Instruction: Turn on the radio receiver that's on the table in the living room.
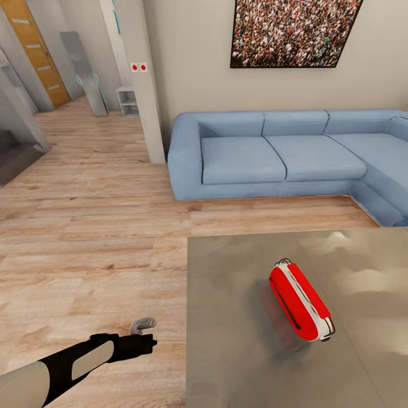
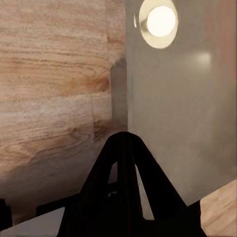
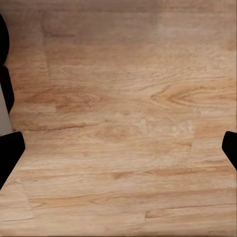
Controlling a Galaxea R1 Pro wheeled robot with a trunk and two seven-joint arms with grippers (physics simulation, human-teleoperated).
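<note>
Nearest the robot, the left arm (image 1: 73, 362) reaches forward low on the left, over the wood floor (image 1: 96, 226), and ends just short of the desk's left edge. The left gripper (image 1: 143, 331) hangs beside that edge, not over the top. In the left wrist view its two dark fingers (image 2: 123, 163) meet at the tips, so it is judged closed on nothing. That view also shows the desk's edge running away from the gripper, with a ceiling lamp's reflection (image 2: 159, 21) in the glossy top.

The right wrist view looks straight down on floor planks. Dark finger parts (image 3: 10, 153) stand at either margin, well apart, so the right gripper (image 3: 118, 148) is judged open and empty.

The desk (image 1: 238, 317) fills the near right, a grey reflective slab. The radio (image 1: 300, 303) stands on it, right of centre and well clear of every edge, well apart from the left gripper. It shows a red body with white trim and a thin dark wire handle. Its dial cannot be seen from here, so I cannot tell whether it is on or off.

Beyond the desk lies a strip of bare floor, then the blue sofa (image 1: 272, 153) against the far wall, with the crowd picture (image 1: 292, 31) above it. A hallway with a door (image 1: 37, 51) opens far left.

Assessment: the robot has reached the desk in the living room. Neither gripper touches the radio. The reach to the radio and the switching appear yet to be done.
</note>
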